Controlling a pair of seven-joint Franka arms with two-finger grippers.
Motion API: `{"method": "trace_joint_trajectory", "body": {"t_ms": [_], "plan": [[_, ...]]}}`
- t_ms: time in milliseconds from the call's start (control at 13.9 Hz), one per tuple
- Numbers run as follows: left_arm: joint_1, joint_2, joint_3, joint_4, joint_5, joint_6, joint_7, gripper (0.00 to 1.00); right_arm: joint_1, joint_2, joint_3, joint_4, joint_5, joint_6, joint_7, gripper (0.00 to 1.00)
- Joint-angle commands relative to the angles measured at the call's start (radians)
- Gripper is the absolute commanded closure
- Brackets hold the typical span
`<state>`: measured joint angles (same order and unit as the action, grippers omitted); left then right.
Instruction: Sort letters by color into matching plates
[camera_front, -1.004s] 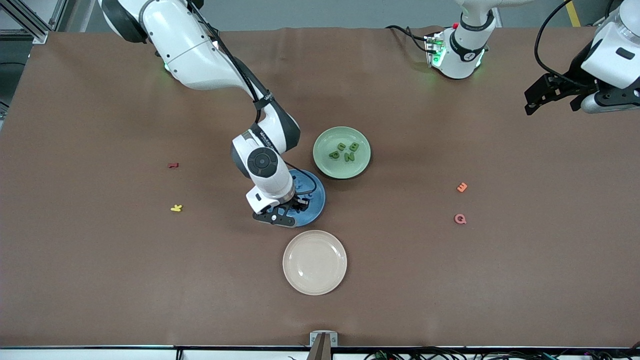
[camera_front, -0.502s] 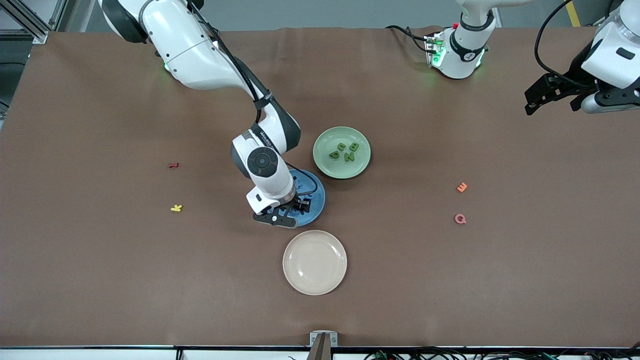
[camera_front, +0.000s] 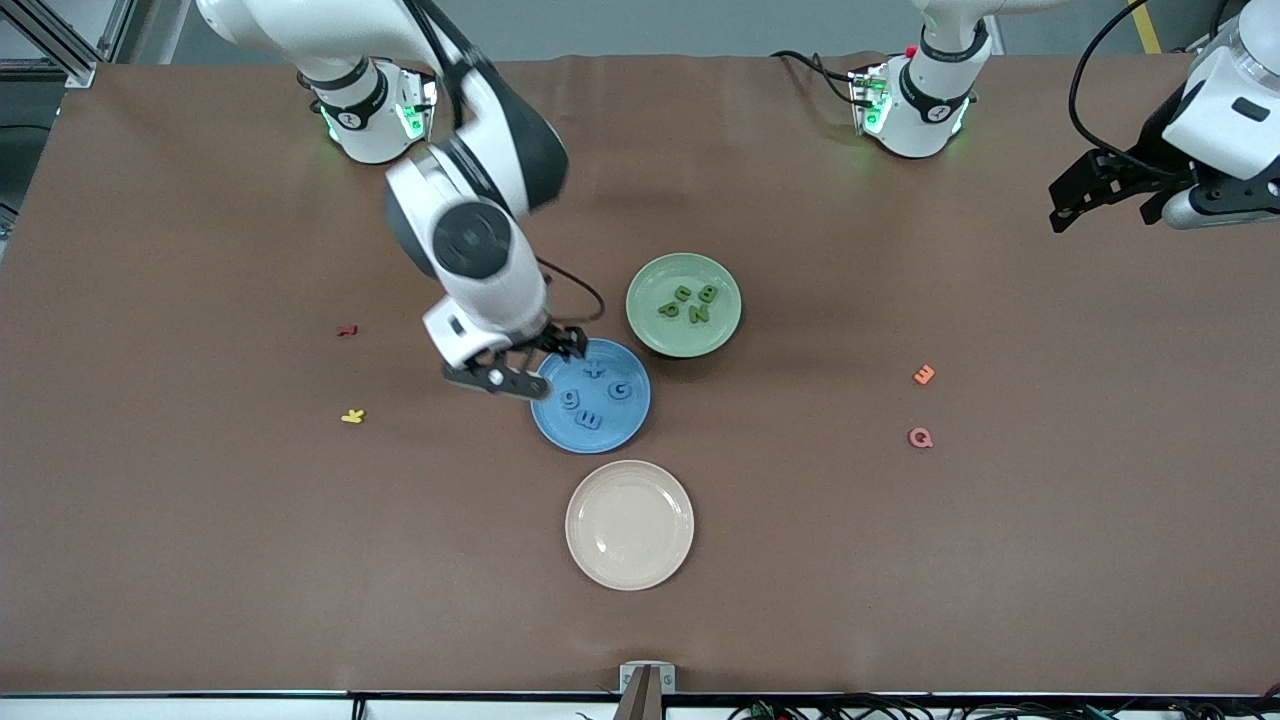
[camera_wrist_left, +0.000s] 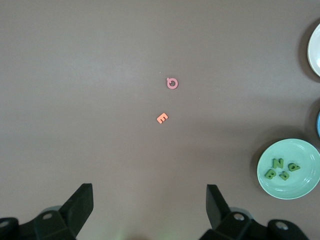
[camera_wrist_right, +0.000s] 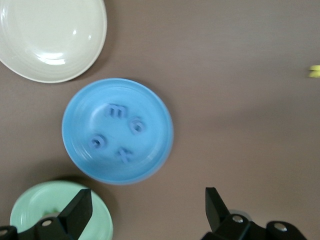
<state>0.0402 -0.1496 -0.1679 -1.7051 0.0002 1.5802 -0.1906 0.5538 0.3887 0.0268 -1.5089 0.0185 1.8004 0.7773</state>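
Hovering released, right pincer (camera_front: 535, 362) sat at blue plate's (camera_front: 628, 425) upper-left rim; left pincer (camera_front: 1105, 190) waited released, upper right.

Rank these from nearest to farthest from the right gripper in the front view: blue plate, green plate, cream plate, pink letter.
From the right gripper, open:
1. Blue plate, beside it.
2. Green plate, toward the bases.
3. Cream plate, nearest the camera.
4. Pink letter, toward the left arm's end.

White, rounded arm shells with dark grey joint bands and round grey end caps. Black two-finger grippers, black cables looping along the links. Green lights glowing at both bases.
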Motion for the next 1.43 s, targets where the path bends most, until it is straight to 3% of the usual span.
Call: {"method": "trace_joint_trajectory", "body": {"t_ms": [0, 215, 502, 789, 1004, 1363], "plan": [[0.001, 0.010, -0.001, 0.002, -0.005, 0.026, 0.019, 0.01, -0.084, -0.235, 0.007, -0.198, 0.014, -0.061, -0.102, 0.00], [0.003, 0.015, -0.001, 0.002, -0.005, 0.032, 0.019, 0.01, -0.227, -0.399, 0.002, -0.298, 0.043, -0.117, -0.292, 0.00], [0.003, 0.010, -0.001, 0.002, -0.006, 0.030, 0.019, 0.01, -0.446, -0.482, -0.002, -0.309, 0.043, -0.191, -0.601, 0.00], [0.001, 0.016, -0.001, 0.002, -0.003, 0.032, 0.019, 0.01, -0.578, -0.481, -0.002, -0.259, 0.034, -0.200, -0.788, 0.00], [0.001, 0.018, -0.001, 0.002, -0.003, 0.032, 0.019, 0.01, -0.610, -0.450, -0.002, -0.136, 0.005, -0.203, -0.843, 0.00], [0.006, 0.013, 0.001, 0.007, -0.002, 0.032, 0.019, 0.01, -0.626, -0.422, -0.002, -0.048, -0.003, -0.231, -0.851, 0.00]]}}
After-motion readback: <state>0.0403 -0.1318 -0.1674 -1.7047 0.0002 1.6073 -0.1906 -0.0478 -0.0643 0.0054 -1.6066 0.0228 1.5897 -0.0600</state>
